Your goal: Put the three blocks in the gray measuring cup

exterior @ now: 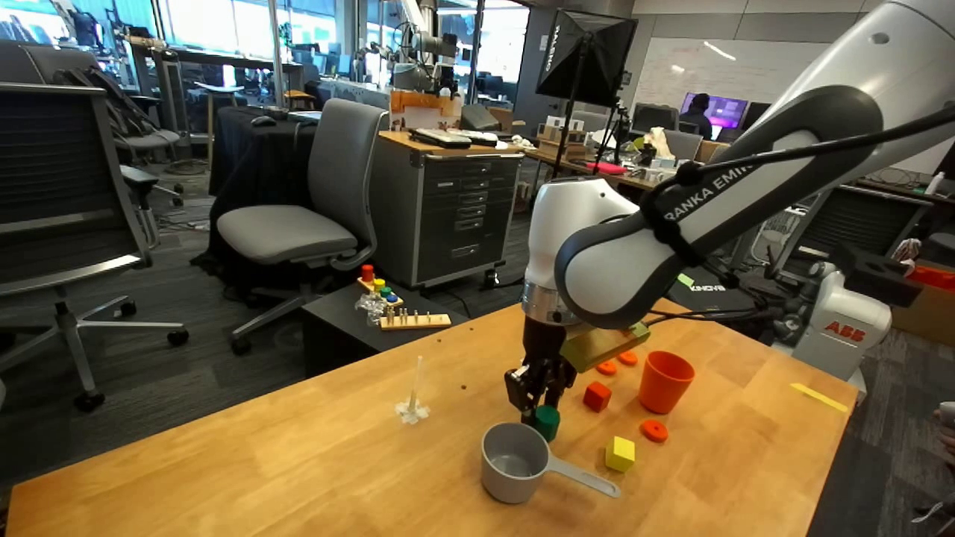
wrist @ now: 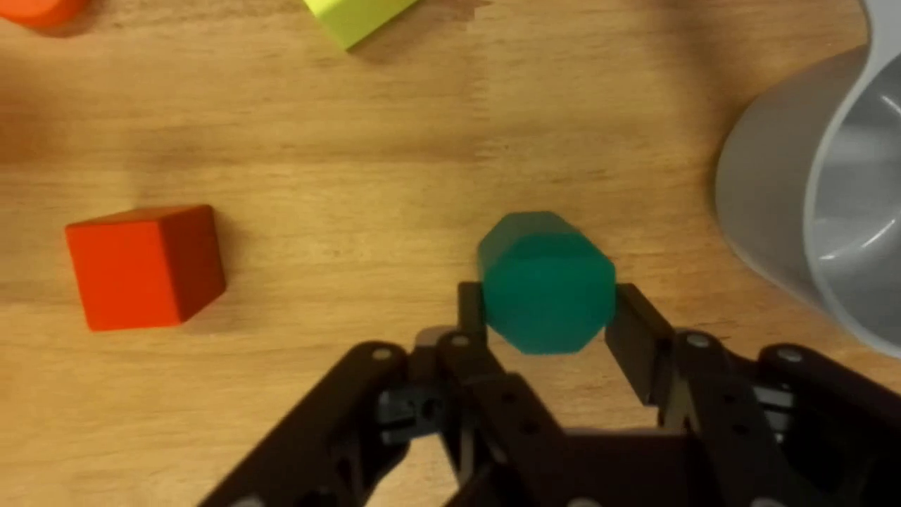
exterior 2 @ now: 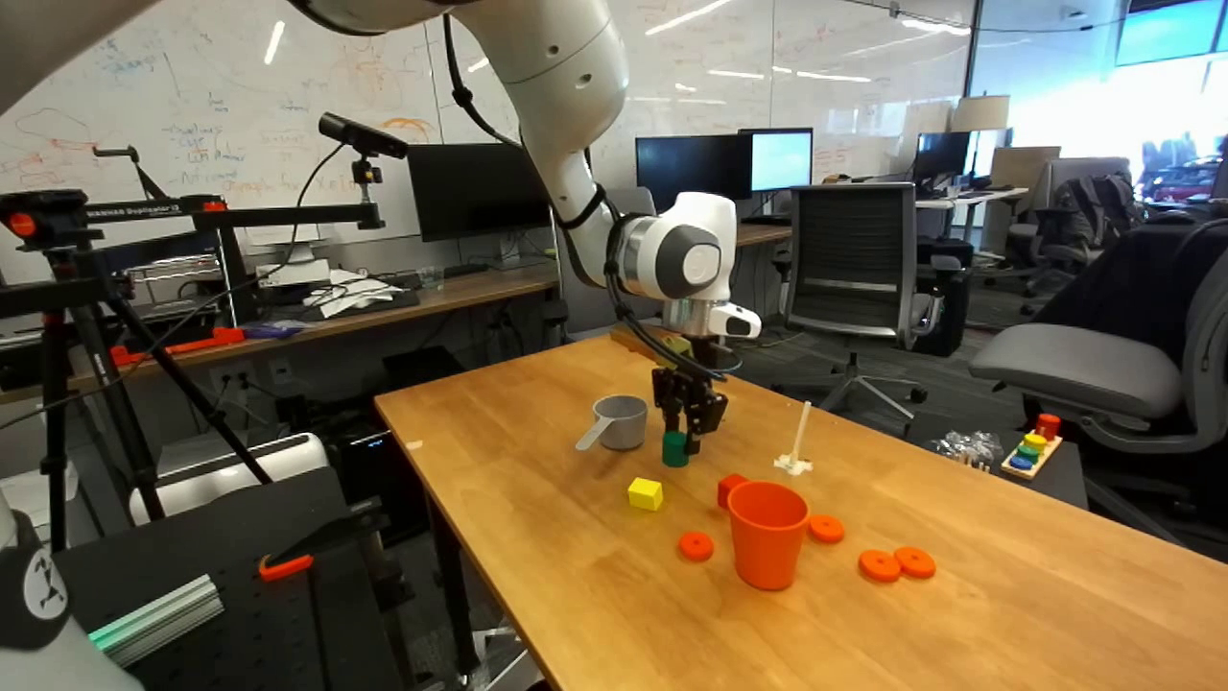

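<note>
The green block (wrist: 549, 292) is an eight-sided piece between my gripper's fingers (wrist: 547, 310), with a fingertip touching each side. In both exterior views the gripper (exterior: 540, 409) points down over the green block (exterior 2: 674, 449); I cannot tell whether the block rests on the table or is slightly raised. The gray measuring cup (wrist: 771, 169) stands upright close beside it, and its inside (exterior: 515, 455) looks empty. The yellow block (exterior: 620, 453) lies near the cup's handle (exterior: 586, 477). The orange-red block (wrist: 144, 267) lies on the gripper's other side from the cup.
A taller red-orange cup (exterior 2: 767, 537) stands on the wooden table (exterior 2: 595, 547) beyond the orange-red block. Several flat orange discs (exterior 2: 880, 565) lie around it. A thin upright stick (exterior: 416, 384) is fixed to the table. A strip of yellow tape (exterior: 818, 397) lies near the table's edge.
</note>
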### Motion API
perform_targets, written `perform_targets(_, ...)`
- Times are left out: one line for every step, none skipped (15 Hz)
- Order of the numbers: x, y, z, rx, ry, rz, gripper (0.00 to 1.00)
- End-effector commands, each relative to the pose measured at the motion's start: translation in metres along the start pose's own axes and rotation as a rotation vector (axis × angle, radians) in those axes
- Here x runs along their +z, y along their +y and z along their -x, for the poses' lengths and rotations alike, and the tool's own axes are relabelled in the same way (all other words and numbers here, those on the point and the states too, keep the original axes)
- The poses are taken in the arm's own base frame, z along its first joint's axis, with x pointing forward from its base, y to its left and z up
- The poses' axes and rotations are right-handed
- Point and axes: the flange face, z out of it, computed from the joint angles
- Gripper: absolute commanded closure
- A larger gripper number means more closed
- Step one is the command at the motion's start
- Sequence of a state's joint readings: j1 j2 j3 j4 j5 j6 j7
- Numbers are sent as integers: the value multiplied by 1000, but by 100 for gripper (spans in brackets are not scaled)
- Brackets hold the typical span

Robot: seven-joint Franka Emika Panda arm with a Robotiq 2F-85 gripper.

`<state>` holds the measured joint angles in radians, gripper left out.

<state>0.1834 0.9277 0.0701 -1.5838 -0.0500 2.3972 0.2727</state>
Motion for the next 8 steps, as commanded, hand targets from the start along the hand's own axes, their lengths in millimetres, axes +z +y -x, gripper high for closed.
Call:
perform_targets(-21,6,-11,32,-13,-27,82)
perform_targets(-32,7,-11,41,-6,-43,83)
perform_targets(-42,7,-12,48,6,-58,83)
perform_targets(-57,4,-12,52,22,-78,83)
perform_targets(-70,1,-12,54,39,-89,83)
perform_targets(-87,-7,-9,45,59,-103,83)
perform_targets(-101,-14,-7,35,75,-118,83)
perform_targets(-114,-23,-4,28,91,-134,83)
